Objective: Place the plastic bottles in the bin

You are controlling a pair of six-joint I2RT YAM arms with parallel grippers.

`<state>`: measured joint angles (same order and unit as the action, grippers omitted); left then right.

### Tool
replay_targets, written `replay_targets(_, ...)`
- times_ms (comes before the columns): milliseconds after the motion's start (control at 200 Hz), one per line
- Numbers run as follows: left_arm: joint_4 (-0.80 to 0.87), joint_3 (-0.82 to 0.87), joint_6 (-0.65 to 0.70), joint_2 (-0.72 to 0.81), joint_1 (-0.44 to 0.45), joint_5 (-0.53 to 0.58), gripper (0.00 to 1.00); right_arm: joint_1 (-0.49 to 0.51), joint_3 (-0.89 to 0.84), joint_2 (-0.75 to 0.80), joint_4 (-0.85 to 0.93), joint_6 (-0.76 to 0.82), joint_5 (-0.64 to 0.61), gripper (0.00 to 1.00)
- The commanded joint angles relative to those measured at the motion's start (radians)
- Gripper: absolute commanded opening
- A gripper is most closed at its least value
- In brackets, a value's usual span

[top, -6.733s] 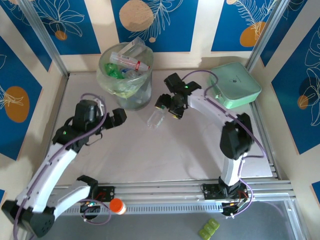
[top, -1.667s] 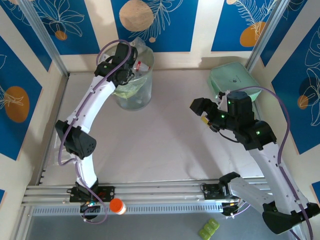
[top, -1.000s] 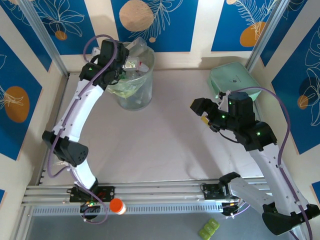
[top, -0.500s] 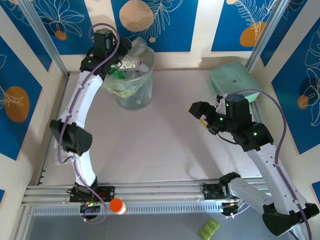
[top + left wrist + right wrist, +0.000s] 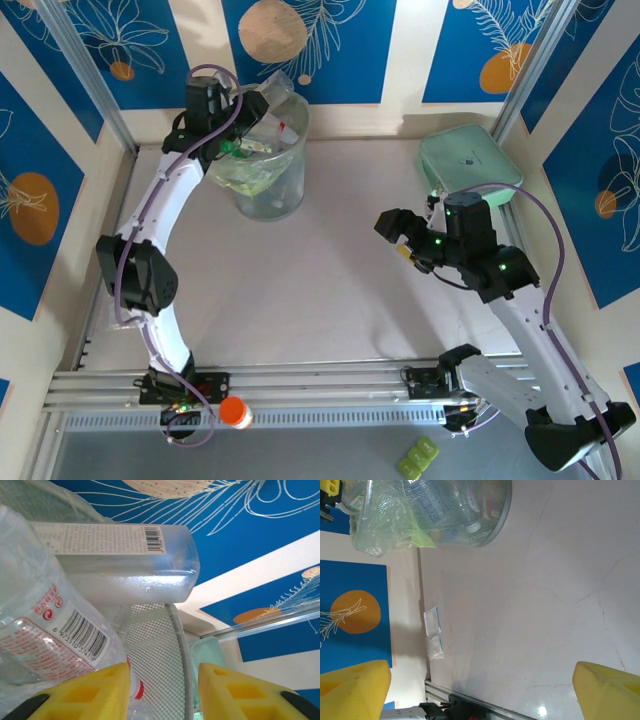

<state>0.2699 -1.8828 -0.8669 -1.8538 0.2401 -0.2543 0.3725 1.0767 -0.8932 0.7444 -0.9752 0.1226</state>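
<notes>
Top view: the left tool [image 5: 243,125] hangs over the bin [image 5: 275,195], just above the bottles [image 5: 262,140] piled inside it. The right tool [image 5: 393,238] hovers over bare bench [image 5: 300,290], well apart from the bin, jaws wide apart and empty.

Left wrist: the yellow fingers [image 5: 90,690] stand a little apart with nothing between them. Two clear bottles lie just ahead, beside the bin's mesh rim.

Right wrist: the bin stands far ahead of the spread fingers.
</notes>
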Motion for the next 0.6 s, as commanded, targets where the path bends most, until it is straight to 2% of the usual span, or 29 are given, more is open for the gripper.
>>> replay_targets(0,0.037,0.050,-0.028,-0.025,-0.014,-0.045,0.40,0.011,0.010,-0.016,-0.011,0.025,0.020,0.94)
replay_targets(115,0.030,0.031,-0.029,-0.012,-0.020,-0.052,0.41,0.018,0.029,-0.024,0.000,0.034,0.010,0.94)
replay_targets(235,0.081,-0.059,-0.006,-0.002,-0.020,-0.052,0.42,0.021,0.050,-0.024,0.018,0.044,-0.004,0.94)
replay_targets(395,0.136,-0.136,0.035,0.041,-0.021,-0.054,0.47,0.020,0.085,-0.024,0.052,0.074,-0.056,0.94)
replay_targets(540,0.191,-0.110,0.191,0.142,-0.013,-0.017,0.61,0.027,0.121,-0.013,0.054,0.159,-0.101,1.00)
replay_targets(595,0.200,-0.056,0.251,0.199,-0.010,-0.006,0.68,0.035,0.127,0.000,0.045,0.214,-0.121,0.99)
